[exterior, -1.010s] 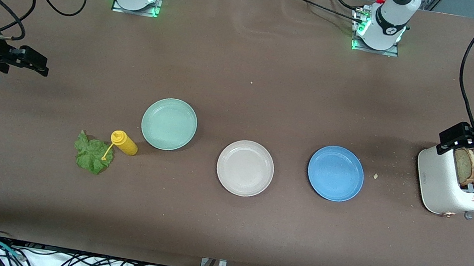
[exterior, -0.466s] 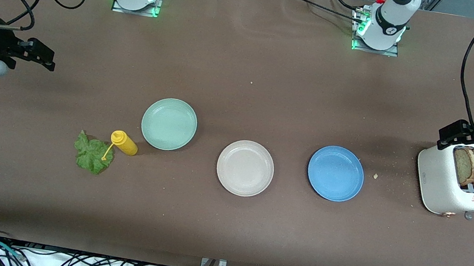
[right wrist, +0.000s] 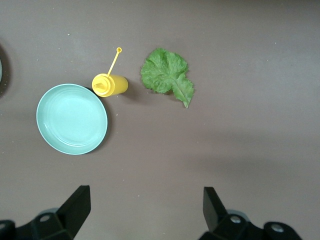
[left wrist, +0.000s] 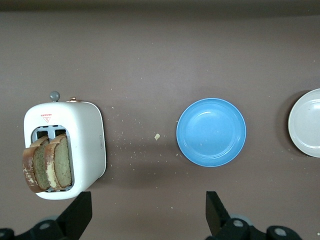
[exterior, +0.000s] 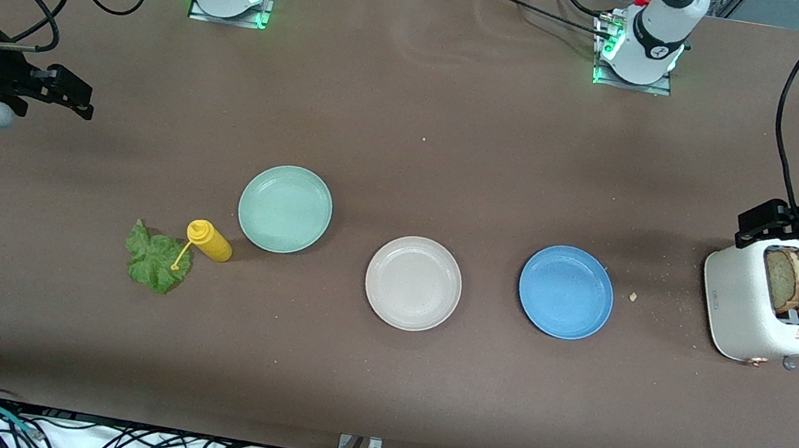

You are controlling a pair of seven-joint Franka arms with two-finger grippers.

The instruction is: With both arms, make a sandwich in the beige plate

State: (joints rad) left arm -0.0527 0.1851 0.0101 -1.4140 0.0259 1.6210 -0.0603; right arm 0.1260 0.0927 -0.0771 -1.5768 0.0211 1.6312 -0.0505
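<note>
The beige plate (exterior: 413, 283) sits empty mid-table, and its rim (left wrist: 307, 122) also shows in the left wrist view. No assembled sandwich is in view. Two bread slices (exterior: 795, 281) (left wrist: 47, 162) stand in a white toaster (exterior: 739, 311) (left wrist: 87, 145) at the left arm's end. A lettuce leaf (exterior: 158, 258) (right wrist: 167, 75) lies flat toward the right arm's end. My left gripper (exterior: 755, 225) (left wrist: 148, 215) hangs open and empty over the table beside the toaster. My right gripper (exterior: 77, 97) (right wrist: 145, 212) is open and empty over bare table at its own end.
A yellow squeeze bottle (exterior: 211, 241) (right wrist: 110, 85) lies between the lettuce and a mint-green plate (exterior: 285, 209) (right wrist: 72, 119). A blue plate (exterior: 566, 292) (left wrist: 211, 132) sits between the beige plate and the toaster. Crumbs dot the table near the toaster.
My right gripper has shifted toward the bases' side and then held still. My left gripper has edged slightly the same way beside the toaster. Nothing on the table moved.
</note>
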